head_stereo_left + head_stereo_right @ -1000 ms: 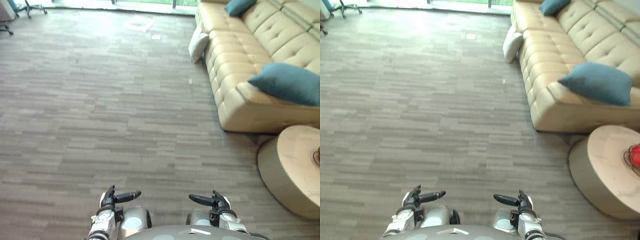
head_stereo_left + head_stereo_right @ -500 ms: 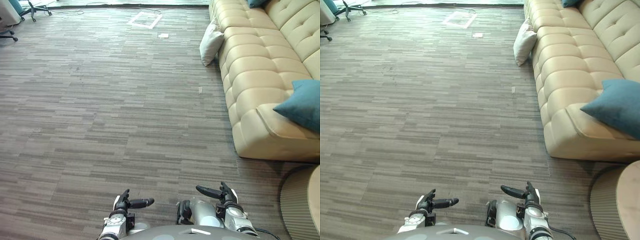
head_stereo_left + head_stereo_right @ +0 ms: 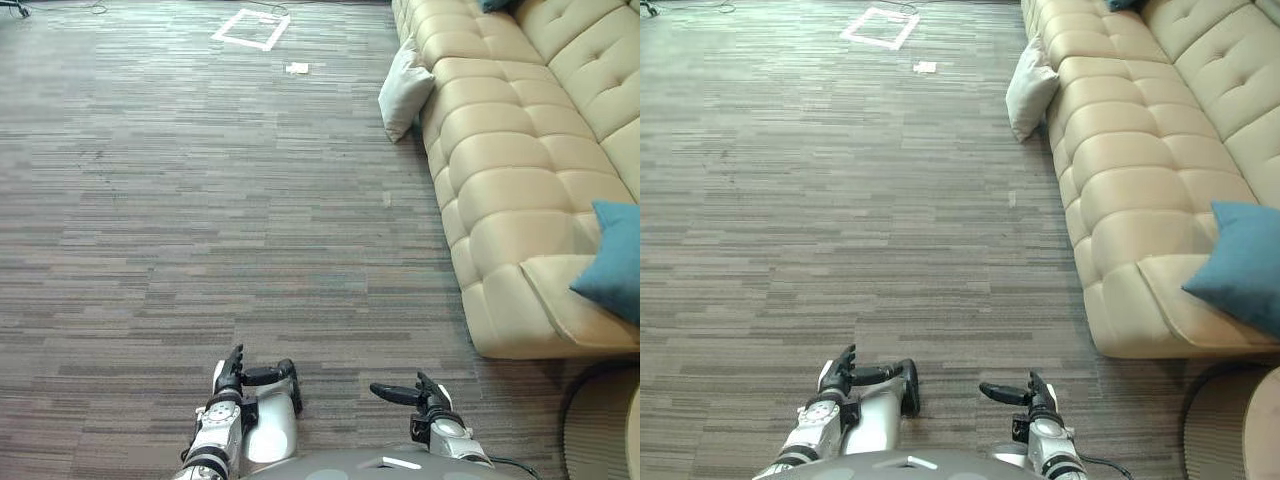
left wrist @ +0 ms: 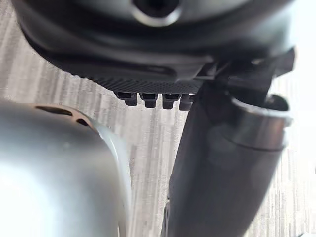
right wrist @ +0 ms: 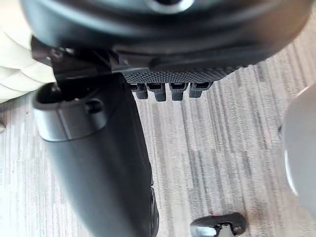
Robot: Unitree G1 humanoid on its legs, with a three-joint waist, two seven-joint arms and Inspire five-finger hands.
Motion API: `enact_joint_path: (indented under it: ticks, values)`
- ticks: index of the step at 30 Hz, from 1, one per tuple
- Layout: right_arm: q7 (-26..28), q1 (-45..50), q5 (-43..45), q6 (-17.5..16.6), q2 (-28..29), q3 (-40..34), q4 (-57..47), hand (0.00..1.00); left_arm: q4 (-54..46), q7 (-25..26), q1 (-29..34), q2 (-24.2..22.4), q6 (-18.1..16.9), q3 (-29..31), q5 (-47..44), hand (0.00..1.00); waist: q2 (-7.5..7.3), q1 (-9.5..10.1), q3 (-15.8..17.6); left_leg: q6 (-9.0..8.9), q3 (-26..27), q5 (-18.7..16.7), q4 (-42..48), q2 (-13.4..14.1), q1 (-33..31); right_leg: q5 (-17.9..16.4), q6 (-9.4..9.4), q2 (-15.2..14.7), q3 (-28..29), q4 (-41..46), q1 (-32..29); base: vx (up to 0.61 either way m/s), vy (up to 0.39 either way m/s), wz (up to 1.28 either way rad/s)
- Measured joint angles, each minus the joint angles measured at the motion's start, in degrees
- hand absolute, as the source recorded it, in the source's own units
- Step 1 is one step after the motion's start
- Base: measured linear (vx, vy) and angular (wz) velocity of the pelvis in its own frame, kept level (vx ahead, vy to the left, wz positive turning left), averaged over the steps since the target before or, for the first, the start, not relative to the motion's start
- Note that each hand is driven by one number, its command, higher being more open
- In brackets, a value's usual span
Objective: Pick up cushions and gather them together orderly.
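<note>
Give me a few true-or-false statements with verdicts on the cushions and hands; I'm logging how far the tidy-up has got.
1. The white cushion sits on the floor, leaning against the sofa. True.
2. The left hand holds a cushion. False: it holds nothing and hangs low over the floor.
3. A teal cushion rests on the sofa seat. True.
4. The right hand touches the white cushion. False: it is empty and well away from that cushion.
</note>
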Motion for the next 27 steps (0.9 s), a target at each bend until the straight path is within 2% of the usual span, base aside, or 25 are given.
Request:
enact_joint_path:
  ticks: [1, 2, 3, 4, 5, 7, 9, 10, 11, 12, 13, 15, 16, 17, 18, 19, 20, 21, 22, 23, 24, 26, 27]
  values:
    - [0.2, 0.1, -0.2, 0.1, -0.2, 0.0, 0.3, 1.00, 0.9, -0.1, 0.2, 0.5, 0.3, -0.7, 0.0, 1.00, -0.85, -0.65, -0.3, 0.74, 0.5, -2.9, -1.1, -1.6, 4.1, 11.0, 0.99, -3.4, -0.6, 13.2, -5.5, 0.41, 0.143, 0.01]
    - [0.2, 0.1, -0.3, 0.1, -0.3, 0.0, 0.3, 1.00, 1.3, -0.1, 0.2, 0.5, 0.4, -0.8, -0.1, 1.00, -0.58, -0.76, -0.2, 0.76, 0.6, -3.5, -1.7, -2.0, 5.4, 11.4, 0.34, -4.4, -1.2, 16.7, -6.8, 0.63, 0.176, -0.04]
    - [0.3, 0.1, -0.2, 0.1, -0.6, -0.1, 0.2, 1.00, 2.3, 0.0, 0.4, 0.9, 0.8, -1.9, -0.2, 1.00, -0.54, -1.02, -0.2, 0.80, 0.6, -4.8, -4.0, -2.5, 10.0, 8.4, -3.14, -6.7, -3.9, 24.3, -10.7, 0.53, 0.096, -0.11]
    - [0.3, 0.0, -0.3, 0.0, -0.7, 0.1, 0.0, 1.00, 2.4, 0.1, 0.9, 1.3, 1.2, -2.6, -0.2, 1.00, -0.27, -1.39, -0.1, 0.67, 0.6, -5.1, -6.2, -2.5, 13.4, 5.8, -4.59, -6.7, -5.4, 26.6, -13.0, 0.62, 0.102, -0.06]
    - [0.3, -0.1, -0.4, -0.4, -1.1, 1.1, -0.7, 1.00, 2.8, 0.1, 1.5, 2.0, 1.3, -3.8, -0.2, 1.00, -0.01, -1.90, -0.1, 0.17, 0.6, -4.8, -10.1, -2.2, 18.2, 2.2, -5.97, -5.8, -8.2, 25.7, -16.1, 0.51, 0.020, 0.03]
    - [0.4, -0.4, -0.5, -1.1, -1.9, 2.2, -2.1, 1.00, 3.7, -0.1, 1.2, 2.0, 1.5, -5.0, -0.2, 1.00, 1.50, -2.46, 0.4, -0.22, 0.6, -4.5, -15.2, -0.4, 24.5, -2.2, -6.63, -1.1, -12.0, 13.7, -22.0, 0.50, -0.045, 0.09]
    - [0.4, -0.8, -0.5, -1.1, -2.0, 2.2, -2.6, 1.00, 4.0, -0.2, 1.3, 2.0, 1.5, -5.0, -0.2, 1.00, 1.79, -2.79, 0.5, -0.41, 0.7, -4.4, -16.8, 0.3, 26.5, -1.7, -5.99, 1.0, -13.2, 3.7, -24.3, 0.50, -0.102, 0.16]
    - [0.4, -1.3, -0.4, -0.9, -2.0, 2.1, -2.6, 1.00, 4.5, -0.2, 1.3, 2.0, 1.6, -5.1, -0.2, 1.00, 1.37, -3.03, 0.4, -0.66, 0.7, -4.5, -19.7, 0.0, 29.0, 2.1, -4.77, 2.8, -13.1, -11.2, -26.4, 0.53, -0.148, 0.33]
    - [0.4, -1.3, -0.3, -0.9, -2.0, 2.1, -2.6, 1.00, 4.5, -0.2, 1.6, 1.9, 1.6, -5.1, -0.2, 1.00, 0.97, -3.44, 0.4, -1.64, 0.5, -4.8, -21.3, -0.5, 31.0, 7.2, -4.50, 3.5, -12.5, -18.8, -26.6, 0.58, -0.196, 0.52]
    - [0.5, -1.3, -0.2, -0.8, -2.3, 2.0, -2.7, 1.00, 4.5, -0.2, 2.3, 1.8, 1.7, -5.1, -0.2, 1.00, 0.84, -4.30, 0.1, -3.22, -0.9, -5.3, -22.8, -0.8, 33.2, 16.8, -6.33, 4.0, -11.3, -19.7, -25.6, 0.74, -0.244, 0.35]
    - [0.7, -1.7, -0.5, -0.9, -2.7, 2.0, -2.6, 1.00, 4.9, -0.2, 1.9, 0.4, 1.6, -4.7, -0.2, 1.00, 3.17, -3.69, 0.0, -3.64, -1.0, -5.2, -23.3, 0.9, 34.4, 12.7, -9.42, 5.4, -11.3, -15.4, -26.7, 0.62, -0.201, 0.19]
    - [0.9, -2.1, -0.4, -0.8, -2.4, 1.1, -2.9, 1.00, 4.9, -0.4, 1.9, -0.6, 1.5, -4.4, -0.2, 1.00, 4.00, -3.57, -0.2, -5.40, -1.1, -4.4, -21.2, 1.9, 34.5, 6.9, -10.81, 5.3, -11.3, -8.9, -28.5, 0.49, -0.170, -0.03]
    - [1.1, -2.0, -0.5, -0.5, -2.2, 0.2, -3.2, 1.00, 4.9, -0.2, 2.0, -1.2, 1.6, -3.7, -0.2, 1.00, 4.36, -3.63, -0.4, -6.24, -1.4, -4.1, -17.6, 2.9, 33.8, 4.4, -11.21, 5.7, -11.7, -7.2, -28.0, 0.68, -0.285, 0.14]
    - [1.0, -1.5, -0.4, -0.3, -2.0, 0.0, -3.7, 1.00, 4.7, -0.2, 2.0, -1.8, 1.6, -3.3, -0.2, 1.00, 4.71, -3.84, -0.5, -8.03, -4.2, -3.2, -5.3, 5.7, 29.2, 1.8, -11.26, 6.7, -12.7, -7.4, -25.5, 0.53, -0.246, 0.17]
    - [1.0, -1.2, -0.4, -0.2, -2.0, 0.0, -3.9, 1.00, 4.3, -0.5, 2.0, -1.9, 1.8, -2.7, -0.1, 1.00, 4.83, -3.84, -0.5, -9.29, -5.6, -1.9, 0.6, 6.6, 26.9, 1.3, -11.44, 7.2, -13.0, -8.0, -24.3, 0.69, -0.305, 0.10]
    - [0.9, -0.2, -0.4, 0.1, -2.0, 0.3, -4.9, 1.00, 2.7, -0.9, 2.6, -2.5, 1.7, -0.6, 0.5, 1.00, 5.38, -3.61, -0.5, -11.30, -7.6, 0.6, 18.0, 9.7, 20.1, 0.1, -11.81, 9.5, -13.2, -10.4, -19.9, 0.54, -0.197, -0.08]
    - [0.9, 0.1, -0.4, 0.1, -2.0, 0.4, -5.3, 1.00, 1.6, -0.8, 2.9, -2.8, 1.6, 1.1, 0.7, 1.00, 5.59, -3.52, -0.5, -11.27, -6.3, 0.4, 27.8, 11.8, 15.9, -0.8, -12.03, 10.7, -13.2, -12.3, -16.5, 0.53, -0.158, -0.13]
    - [0.8, 0.5, -0.4, 0.1, -1.9, 0.4, -5.4, 1.00, 0.9, -0.6, 3.0, -2.7, 1.6, 1.7, 0.9, 1.00, 5.42, -3.53, -0.4, -10.87, -5.0, -0.1, 31.6, 13.0, 13.4, -1.4, -12.27, 11.3, -13.0, -13.6, -13.9, 0.34, -0.057, -0.10]
    - [0.8, 1.0, -0.3, 0.1, -1.8, 0.4, -5.3, 1.00, 0.0, -0.5, 3.2, -2.6, 1.4, 2.1, 0.9, 1.00, 5.10, -3.38, -0.5, -9.93, -3.5, -0.7, 32.9, 13.3, 11.1, -2.0, -12.58, 11.4, -12.8, -15.2, -11.5, 0.32, -0.026, -0.04]
    - [0.7, 1.5, -0.2, 0.3, -1.8, 0.4, -5.2, 1.00, -0.3, -0.4, 3.2, -2.4, 1.2, 2.0, 0.9, 1.00, 4.68, -3.22, -0.5, -8.23, -1.5, -1.7, 31.7, 13.2, 7.8, -2.4, -12.63, 11.4, -12.6, -17.5, -8.6, 0.32, -0.017, -0.06]
    - [0.6, 1.5, -0.1, 0.3, -1.8, 0.4, -4.8, 1.00, -0.4, -0.3, 3.2, -2.2, 0.9, 2.0, 0.9, 1.00, 4.64, -3.02, -0.5, -7.14, -0.4, -2.6, 29.8, 12.8, 5.8, -2.0, -11.97, 11.3, -12.2, -18.9, -6.8, 0.39, 0.003, -0.15]
    - [0.3, 1.4, 0.0, 0.8, -1.8, 0.3, -4.6, 1.00, -0.8, -0.2, 2.5, -2.2, 0.9, 2.1, 0.8, 1.00, 4.52, -1.90, -0.4, -6.08, 2.6, -4.7, 18.8, 10.7, 1.4, -1.7, -11.36, 10.5, -10.9, -22.3, -3.7, 0.47, 0.085, -0.30]
    - [0.2, 1.0, 0.0, 0.9, -1.6, 0.3, -4.1, 1.00, -0.8, -0.3, 2.1, -2.2, 0.9, 2.4, 0.6, 1.00, 4.25, -1.82, -0.1, -5.82, 3.1, -4.3, 8.2, 7.8, -0.9, -1.6, -11.00, 9.4, -10.3, -24.7, -1.1, 0.40, 0.118, -0.26]
